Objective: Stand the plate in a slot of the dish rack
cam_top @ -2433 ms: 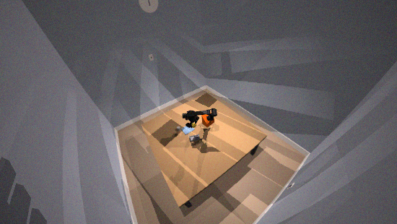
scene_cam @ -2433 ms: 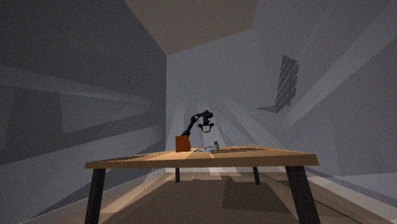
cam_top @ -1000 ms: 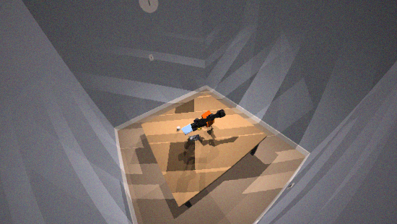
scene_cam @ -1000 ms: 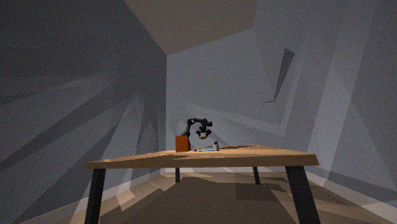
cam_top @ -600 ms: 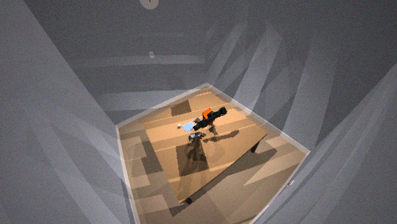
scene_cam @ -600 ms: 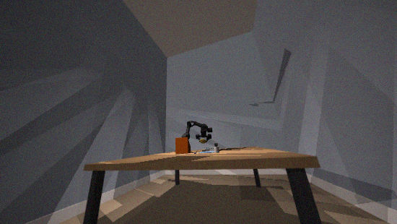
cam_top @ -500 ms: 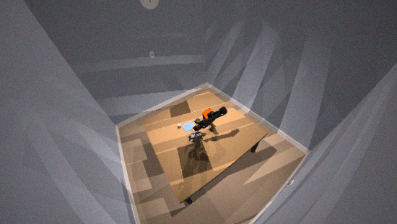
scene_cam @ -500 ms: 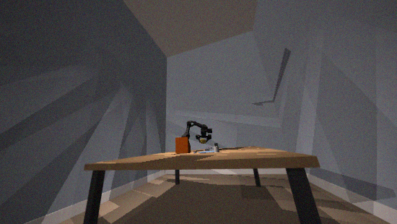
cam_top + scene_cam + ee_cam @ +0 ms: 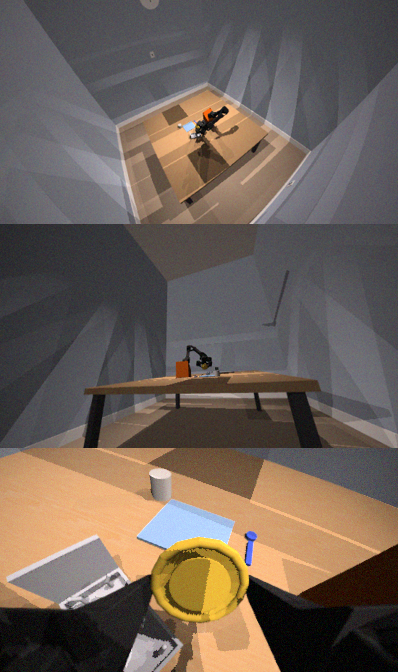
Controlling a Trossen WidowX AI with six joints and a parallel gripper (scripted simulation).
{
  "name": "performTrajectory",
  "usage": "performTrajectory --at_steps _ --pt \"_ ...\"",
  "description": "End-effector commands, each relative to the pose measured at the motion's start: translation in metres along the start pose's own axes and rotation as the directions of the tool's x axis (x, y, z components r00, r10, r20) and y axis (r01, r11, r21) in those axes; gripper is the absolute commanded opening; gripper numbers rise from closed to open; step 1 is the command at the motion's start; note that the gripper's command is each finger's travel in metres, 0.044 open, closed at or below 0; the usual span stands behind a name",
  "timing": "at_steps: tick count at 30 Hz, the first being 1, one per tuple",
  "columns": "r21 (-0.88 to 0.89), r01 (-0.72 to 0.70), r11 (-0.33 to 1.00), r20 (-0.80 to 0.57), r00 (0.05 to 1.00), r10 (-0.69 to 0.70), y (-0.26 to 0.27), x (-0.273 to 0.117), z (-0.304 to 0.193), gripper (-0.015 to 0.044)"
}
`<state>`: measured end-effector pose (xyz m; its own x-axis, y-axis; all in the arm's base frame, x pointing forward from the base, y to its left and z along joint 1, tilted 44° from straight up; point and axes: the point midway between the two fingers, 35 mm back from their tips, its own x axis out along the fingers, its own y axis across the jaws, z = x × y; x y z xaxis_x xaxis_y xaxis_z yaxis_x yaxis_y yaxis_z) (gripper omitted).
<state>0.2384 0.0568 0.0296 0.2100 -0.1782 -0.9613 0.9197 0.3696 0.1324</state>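
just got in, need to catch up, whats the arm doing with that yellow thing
The gripper is shut on the yellow plate, held above the table. The grey dish rack sits below and to the left, partly hidden by a finger, so the plate is not in a slot yet. A blue mat, blue spoon and grey cup lie beyond.
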Motion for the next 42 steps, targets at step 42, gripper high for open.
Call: performTrajectory --at_steps 42 --pt "-0.329 -0.615 0.716 0.449 0.565 0.692 0.006 -0.049 -0.040 0.0000"
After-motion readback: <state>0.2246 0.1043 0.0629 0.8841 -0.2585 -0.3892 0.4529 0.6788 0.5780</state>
